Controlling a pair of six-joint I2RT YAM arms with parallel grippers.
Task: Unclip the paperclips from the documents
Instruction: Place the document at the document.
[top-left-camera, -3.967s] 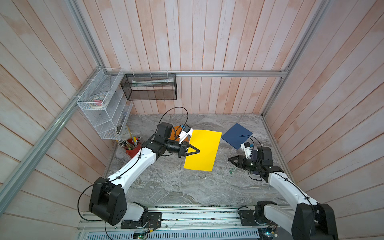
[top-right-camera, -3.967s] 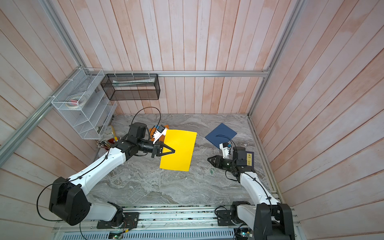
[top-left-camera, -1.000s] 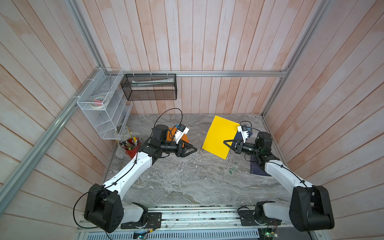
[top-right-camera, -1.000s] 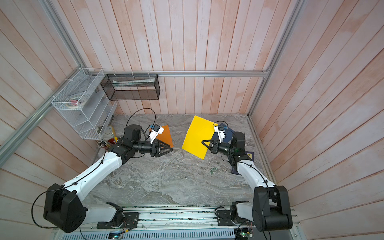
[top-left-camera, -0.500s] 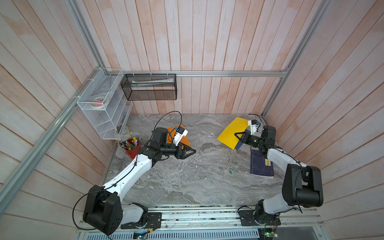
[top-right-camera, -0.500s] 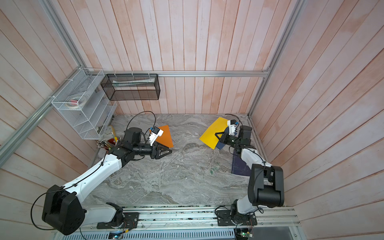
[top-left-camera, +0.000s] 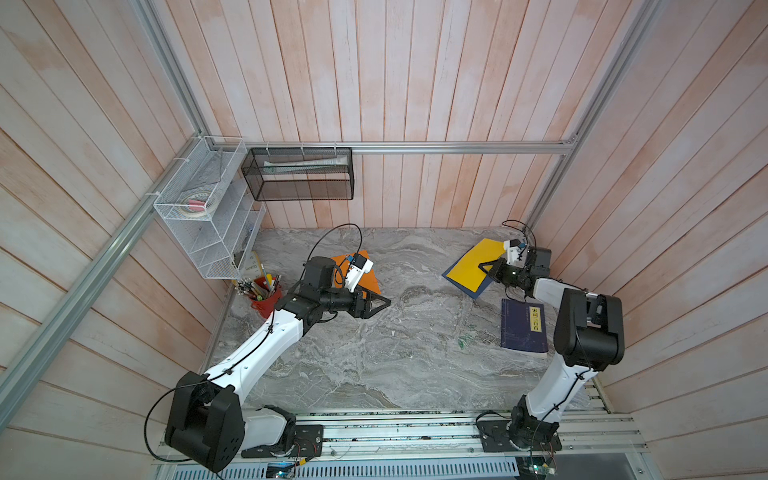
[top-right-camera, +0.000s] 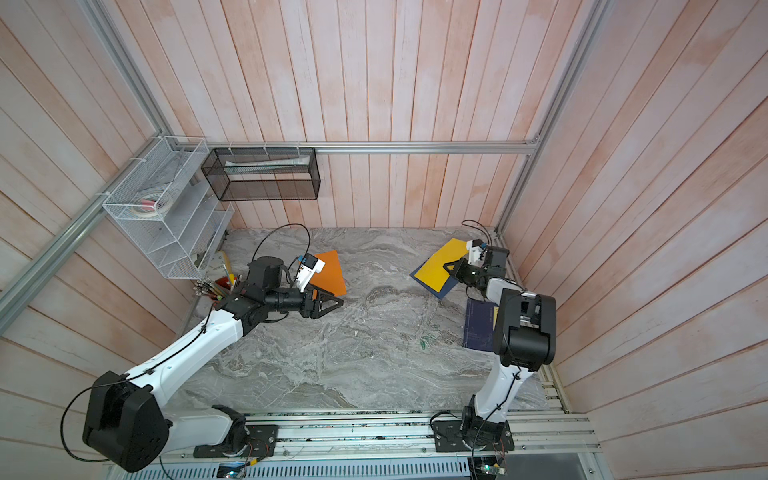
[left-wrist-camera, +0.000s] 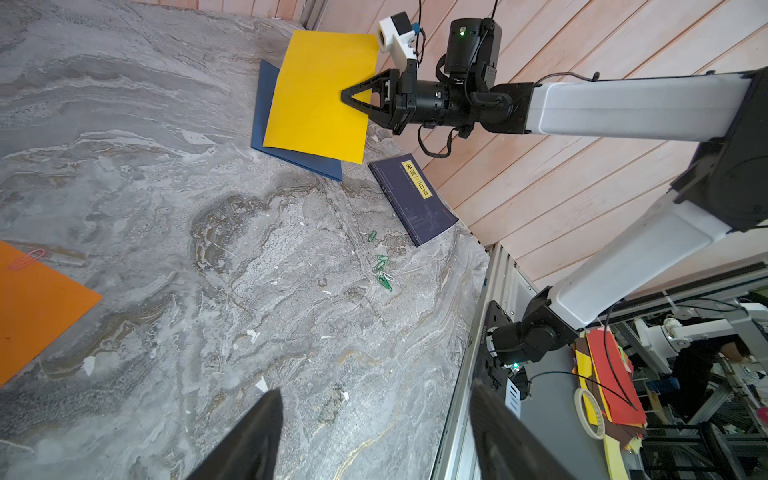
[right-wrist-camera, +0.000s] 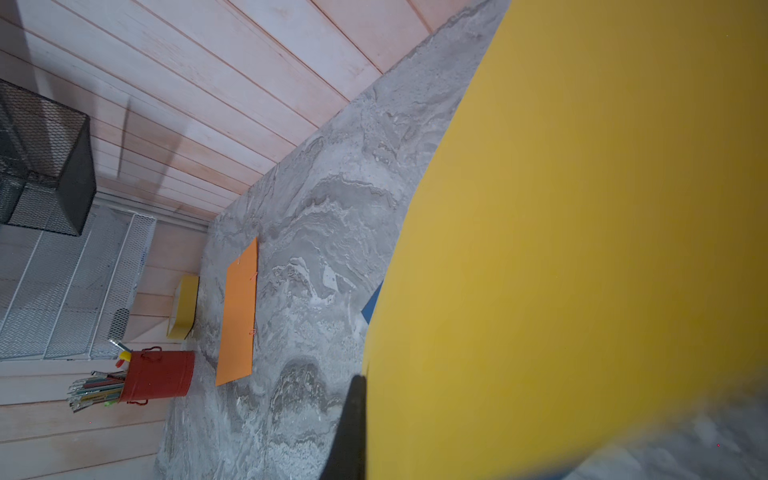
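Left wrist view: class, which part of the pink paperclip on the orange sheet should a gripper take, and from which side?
The loop end of the pink paperclip that juts past the orange sheet's edge. Come from the bare marble side, along the clip's length: it lies flat astride that edge, so likely only that end can be pinched and slid off.

The yellow sheet (right-wrist-camera: 582, 208), pinched in the right tool (left-wrist-camera: 347, 94), hid most of the dark blue sheet (left-wrist-camera: 262, 116) beneath it and covered about half of the right wrist view. Beside the left tool (left-wrist-camera: 374, 415), the orange sheet (left-wrist-camera: 37, 307) ran off the frame's edge.
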